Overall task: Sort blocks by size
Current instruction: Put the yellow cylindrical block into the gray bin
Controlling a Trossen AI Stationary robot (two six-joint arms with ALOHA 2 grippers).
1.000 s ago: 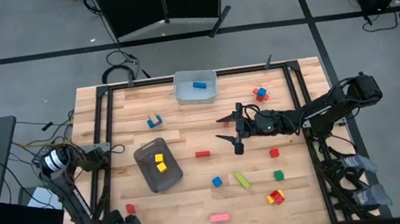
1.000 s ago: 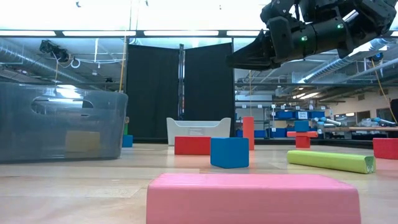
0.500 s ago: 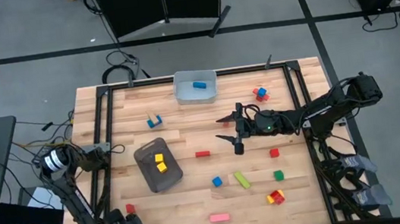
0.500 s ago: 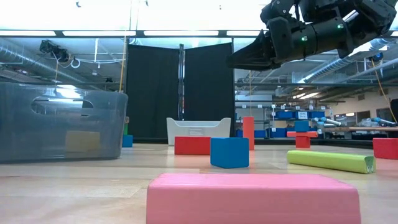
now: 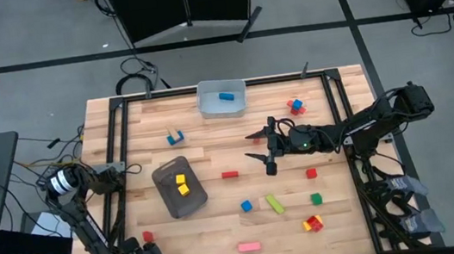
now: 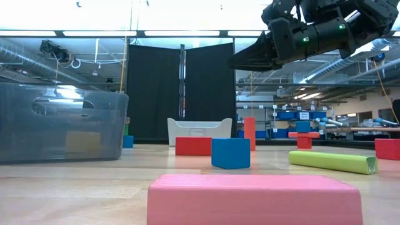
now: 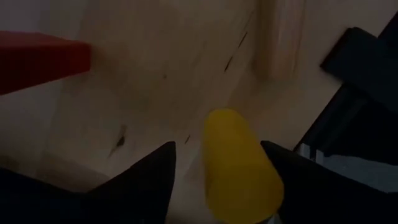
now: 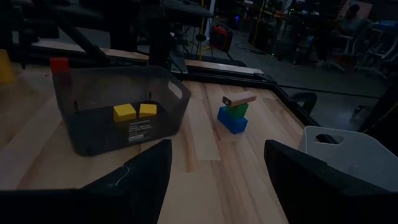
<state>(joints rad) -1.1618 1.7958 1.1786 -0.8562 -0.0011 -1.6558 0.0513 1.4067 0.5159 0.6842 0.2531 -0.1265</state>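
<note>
We look down on a wooden table scattered with small coloured blocks. Only the left gripper has changed over the last second, lowering a little and starting to close: the right gripper still hovers above the middle of the table, its two fingers spread wide and holding nothing, and every block lies where it lay. We take this as a pick under way, not a pause. Just near of the gripper lies a small red bar, with a blue cube and a green bar nearer still, and a pink bar close to the near edge. To the right sit a red cube and a green cube. At left of centre, the dark grey tray holds two yellow cubes; at the far edge, the light bin holds one blue block. The left gripper is closing at the near left corner, a yellow object between its parted fingers, though we cannot tell whether they grip it. Most blocks remain unsorted, so we judge the task to be at an early stage.
</note>
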